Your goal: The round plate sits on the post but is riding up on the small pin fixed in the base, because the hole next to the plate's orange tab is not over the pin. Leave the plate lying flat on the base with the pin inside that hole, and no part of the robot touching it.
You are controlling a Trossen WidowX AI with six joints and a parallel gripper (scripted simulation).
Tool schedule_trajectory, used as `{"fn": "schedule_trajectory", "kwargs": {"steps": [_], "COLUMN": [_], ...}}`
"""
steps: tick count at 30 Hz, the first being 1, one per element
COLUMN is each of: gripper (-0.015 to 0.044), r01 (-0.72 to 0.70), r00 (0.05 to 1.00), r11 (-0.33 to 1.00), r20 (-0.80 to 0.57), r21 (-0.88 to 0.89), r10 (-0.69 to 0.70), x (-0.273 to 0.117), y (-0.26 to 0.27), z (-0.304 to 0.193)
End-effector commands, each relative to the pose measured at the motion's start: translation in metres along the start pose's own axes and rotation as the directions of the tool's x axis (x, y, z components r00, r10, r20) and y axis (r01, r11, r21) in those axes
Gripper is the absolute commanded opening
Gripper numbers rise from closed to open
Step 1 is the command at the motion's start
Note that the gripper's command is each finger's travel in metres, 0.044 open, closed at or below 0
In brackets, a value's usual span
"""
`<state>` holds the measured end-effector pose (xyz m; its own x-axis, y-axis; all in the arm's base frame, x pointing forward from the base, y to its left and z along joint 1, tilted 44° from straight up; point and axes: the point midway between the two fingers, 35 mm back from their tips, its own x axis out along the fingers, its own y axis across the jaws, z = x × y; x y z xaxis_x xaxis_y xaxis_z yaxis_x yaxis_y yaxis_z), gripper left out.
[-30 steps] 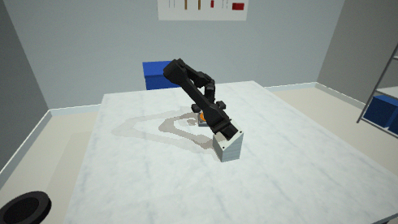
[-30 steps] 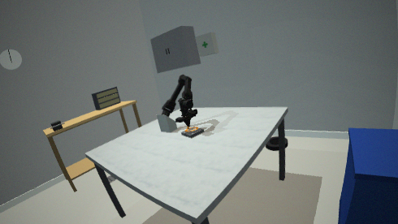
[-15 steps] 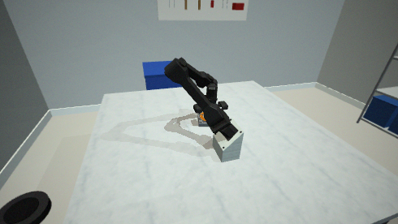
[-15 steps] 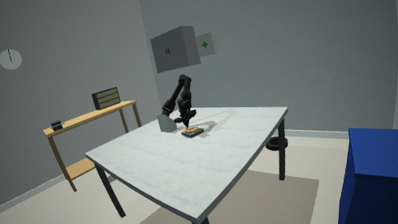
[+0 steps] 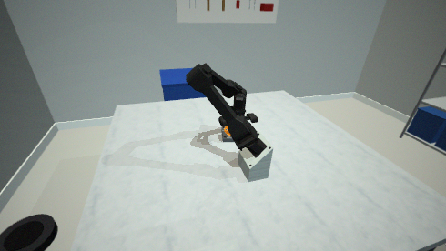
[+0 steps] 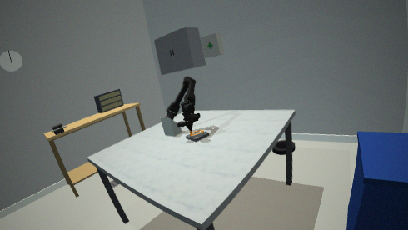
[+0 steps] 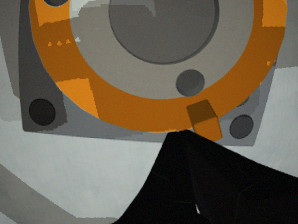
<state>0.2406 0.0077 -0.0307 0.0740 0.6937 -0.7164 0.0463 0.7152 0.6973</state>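
The round plate [image 6: 197,132] [image 7: 120,111] has an orange rim around a grey middle and sits around the grey post [image 7: 164,30] over the dark grey base [image 6: 201,137] [image 7: 75,123]. Its orange tab [image 7: 206,120] points down in the wrist view, with the round hole [image 7: 190,83] just inside it. I cannot make out the pin in that hole, nor tell how flat the plate lies. My gripper [image 7: 178,140] [image 6: 191,132] is shut and empty. Its tips are at the rim, just left of the tab; whether they touch it is unclear. The arm partly hides the plate in the top view.
The arm stands on a pale angled block [image 5: 257,167] [image 6: 170,127] near the base. Both are on the white marbled table [image 5: 182,209] [image 6: 166,167]. Dark round recesses show at the base's two lower corners in the wrist view.
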Motion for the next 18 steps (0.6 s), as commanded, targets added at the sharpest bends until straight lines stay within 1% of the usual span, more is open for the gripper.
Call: {"fn": "schedule_trajectory", "kwargs": {"steps": [1,18], "gripper": [0.0,0.0], "r01": [0.007,0.007], "r00": [1.0,1.0], "r11": [1.0,1.0], "r20": [-0.006,-0.006], "r21": [0.001,0.001], "r10": [-0.007,-0.007], "x": [0.001,0.001], "y": [-0.008,-0.025], "z": [-0.001,0.006]}}
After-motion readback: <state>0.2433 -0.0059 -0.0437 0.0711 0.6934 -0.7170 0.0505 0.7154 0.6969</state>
